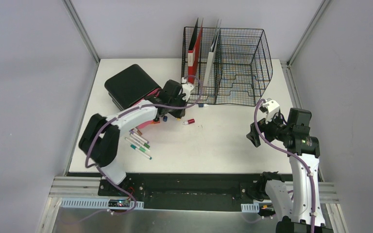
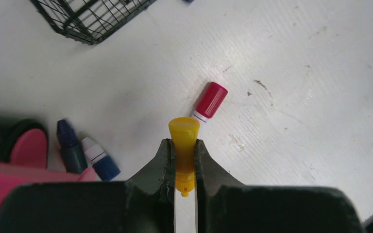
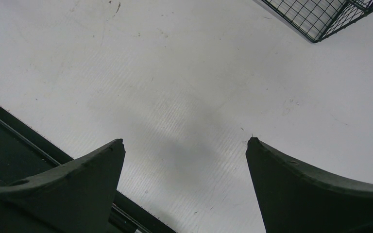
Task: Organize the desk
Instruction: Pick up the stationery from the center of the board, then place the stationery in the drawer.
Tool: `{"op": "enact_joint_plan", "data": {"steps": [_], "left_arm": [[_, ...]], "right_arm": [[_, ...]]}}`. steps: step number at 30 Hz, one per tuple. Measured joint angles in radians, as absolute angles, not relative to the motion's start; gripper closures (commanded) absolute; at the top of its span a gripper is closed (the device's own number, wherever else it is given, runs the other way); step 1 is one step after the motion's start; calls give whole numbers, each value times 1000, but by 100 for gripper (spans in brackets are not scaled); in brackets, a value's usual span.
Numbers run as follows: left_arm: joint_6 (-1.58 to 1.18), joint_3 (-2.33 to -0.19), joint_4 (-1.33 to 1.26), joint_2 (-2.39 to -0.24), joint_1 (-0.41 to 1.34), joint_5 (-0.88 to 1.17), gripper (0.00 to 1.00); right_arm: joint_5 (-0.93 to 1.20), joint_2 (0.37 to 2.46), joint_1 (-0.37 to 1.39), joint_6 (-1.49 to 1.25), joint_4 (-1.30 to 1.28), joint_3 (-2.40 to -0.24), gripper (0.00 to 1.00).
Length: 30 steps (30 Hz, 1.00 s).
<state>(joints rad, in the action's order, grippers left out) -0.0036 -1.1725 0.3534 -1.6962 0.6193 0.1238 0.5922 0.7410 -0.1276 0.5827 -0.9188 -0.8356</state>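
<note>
Left pincer (image 2: 183, 145): clamped shut on a yellow-capped marker (image 2: 183, 130). My pads grip the cap's lower end, the cap tip pokes out ahead, and the yellow piece ends in a small nub between my fingers. I cannot tell whether the marker touches the surface.
Right pincer (image 3: 184, 143): jaws spread wide with nothing in them, hanging over a bare patch on my right side.
Desk (image 2: 311, 87): white top under both arms. The clutter sits on its left half, beside a black case (image 1: 128, 85) and in front of the wire-mesh rack (image 1: 233, 63).
Grip risk: I seem to hold cap more than barrel, so a tug or bump could slip the cap off and drop the barrel.
Red-capped marker (image 2: 210, 100): lies just past the yellow tip. If I go down here, I would likely nudge it and send it rolling.
Blue-capped markers (image 2: 97, 158): two lie close to my left finger, beside something pink (image 2: 26, 148). A sideways swing could scatter them.
Loose markers (image 1: 140, 143): a row lies beside my forearm in the overhead view. A low sweep of the arm could rake them toward the near edge.
Rack risk: a careless reach forward could catch its wire.
</note>
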Motion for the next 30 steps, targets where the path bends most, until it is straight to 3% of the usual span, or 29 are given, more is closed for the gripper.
{"op": "enact_joint_plan", "data": {"steps": [7, 16, 27, 30], "left_arm": [[-15, -1072, 304, -1447, 623, 68, 100], [31, -961, 305, -1197, 623, -172, 100], [120, -955, 315, -1217, 623, -423, 100], [131, -955, 321, -1263, 623, -464, 88]], "right_arm": [[592, 740, -128, 583, -919, -836, 1], [592, 739, -128, 583, -919, -836, 1], [592, 739, -128, 583, -919, -836, 1], [592, 739, -128, 583, -919, -836, 1]]}}
